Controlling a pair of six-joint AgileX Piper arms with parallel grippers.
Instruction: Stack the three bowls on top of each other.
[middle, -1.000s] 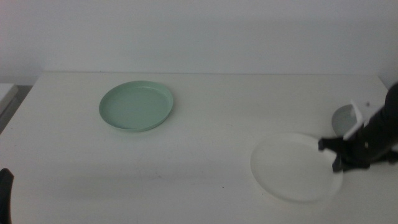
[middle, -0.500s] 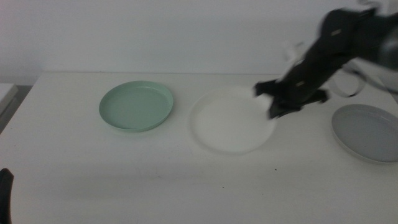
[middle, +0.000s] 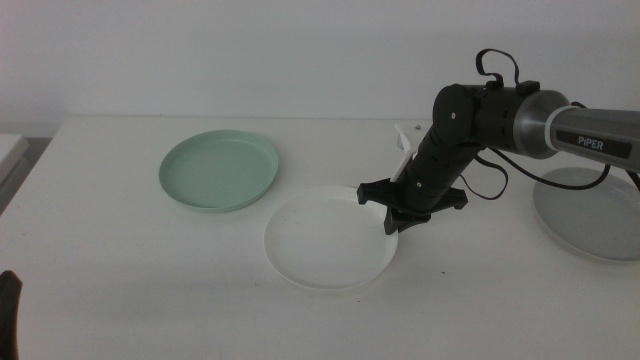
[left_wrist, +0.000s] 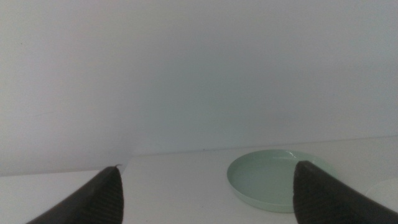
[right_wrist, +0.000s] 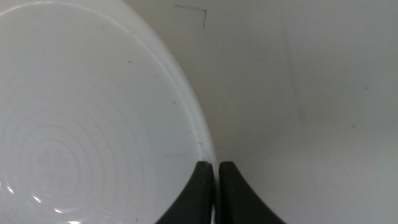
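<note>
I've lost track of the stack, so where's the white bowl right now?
In the middle view the white bowl sits mid-table, just right of the mint green bowl, its right rim pinched by the right gripper.

White table (middle: 120, 260), pale wall (middle: 250, 50) behind, nothing else w/ it.

Three bowls on the surface (middle: 120, 270), one bowl far left (middle: 219, 169), one middle near (middle: 325, 240), one far right (middle: 588, 214)
</note>
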